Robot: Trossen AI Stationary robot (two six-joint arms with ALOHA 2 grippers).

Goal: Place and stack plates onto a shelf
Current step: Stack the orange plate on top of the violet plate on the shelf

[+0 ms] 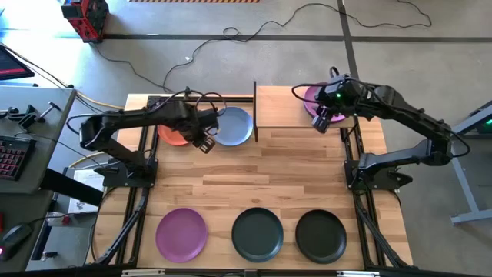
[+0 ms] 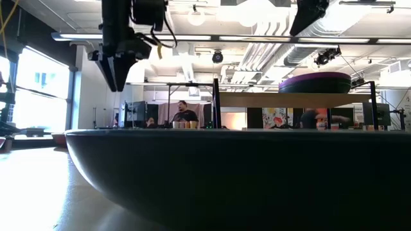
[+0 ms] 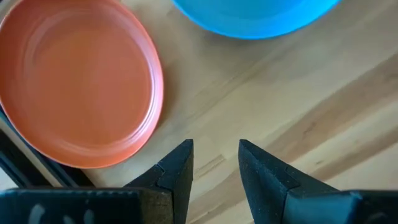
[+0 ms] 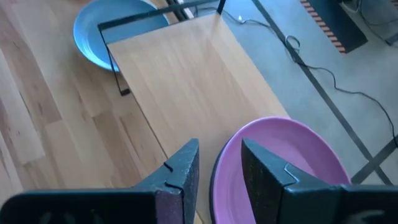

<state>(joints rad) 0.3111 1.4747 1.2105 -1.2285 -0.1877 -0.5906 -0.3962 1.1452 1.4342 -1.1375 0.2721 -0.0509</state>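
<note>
Right gripper [image 4: 217, 168] parted, released over round purple plate [image 4: 286, 162] stacked at light-wood shelf's [image 4: 186, 74] right end. Left gripper [image 3: 214, 162] parted, empty, near desk's far edge beside orange plate [image 3: 74, 81], likely next.

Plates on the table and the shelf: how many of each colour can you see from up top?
Orange plate: 1
Pale blue plate: 1
Purple plates: 2, one on the shelf, one at the near table edge
Dark grey plates: 2 showing
Total: 6 in plain sight; any stacked underneath can't be told.
</note>
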